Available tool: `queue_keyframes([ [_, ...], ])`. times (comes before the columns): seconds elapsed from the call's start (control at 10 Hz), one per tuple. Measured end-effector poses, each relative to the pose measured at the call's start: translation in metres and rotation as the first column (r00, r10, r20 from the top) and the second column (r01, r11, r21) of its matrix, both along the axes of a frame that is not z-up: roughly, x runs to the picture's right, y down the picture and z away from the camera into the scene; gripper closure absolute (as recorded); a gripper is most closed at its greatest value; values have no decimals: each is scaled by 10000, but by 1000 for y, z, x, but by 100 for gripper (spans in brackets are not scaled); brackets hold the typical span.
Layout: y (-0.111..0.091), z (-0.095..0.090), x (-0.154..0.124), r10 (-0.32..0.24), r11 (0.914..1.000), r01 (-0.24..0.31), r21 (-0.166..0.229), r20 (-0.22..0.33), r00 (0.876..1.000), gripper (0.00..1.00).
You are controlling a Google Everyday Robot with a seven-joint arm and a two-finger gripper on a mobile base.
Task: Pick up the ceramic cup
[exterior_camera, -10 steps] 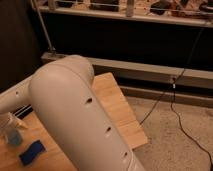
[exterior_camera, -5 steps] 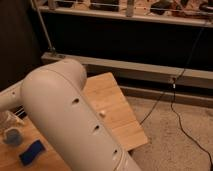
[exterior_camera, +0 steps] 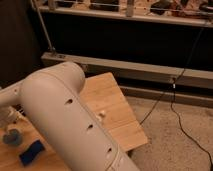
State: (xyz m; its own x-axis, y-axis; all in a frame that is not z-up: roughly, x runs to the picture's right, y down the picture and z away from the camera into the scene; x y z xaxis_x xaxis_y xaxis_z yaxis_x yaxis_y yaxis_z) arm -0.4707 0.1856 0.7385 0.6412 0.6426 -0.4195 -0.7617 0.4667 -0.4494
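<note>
The ceramic cup [exterior_camera: 11, 138] is a small, low, pale blue-grey round cup on the wooden table [exterior_camera: 116, 107], near the left edge of the camera view. My big white arm [exterior_camera: 65, 117] fills the lower middle and reaches off to the left. My gripper [exterior_camera: 9, 118] shows only as pale parts at the left edge, just above the cup. The arm hides most of it.
A flat bright-blue sponge [exterior_camera: 31, 152] lies right of the cup, in front of it. A small white bit [exterior_camera: 101, 114] lies mid-table. Behind the table runs a metal rail [exterior_camera: 150, 72] and a dark shelf unit. A black cable [exterior_camera: 180, 100] crosses the speckled floor at right.
My arm has swung to the left, so more of the wooden tabletop shows at right. The cup and sponge stay where they were.
</note>
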Motion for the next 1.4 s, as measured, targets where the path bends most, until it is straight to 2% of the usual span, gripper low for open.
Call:
queue_keyframes([
  [0.3,12,18,9,-157,9990,151,-424,-139,9998,35],
  [0.6,23,27,11,-317,9962,312,-813,-43,9995,36],
  [0.7,32,27,9,-369,9939,383,-1032,146,9992,42],
  [0.9,60,27,4,-527,9858,595,-1569,472,9975,64],
  [1.1,71,26,5,-655,9812,747,-1782,569,9962,82],
  [1.2,69,22,7,-771,9807,862,-1754,581,9953,93],
  [1.3,60,14,7,-822,9828,912,-1606,622,9947,99],
  [1.4,53,7,6,-860,9847,945,-1467,631,9943,100],
])
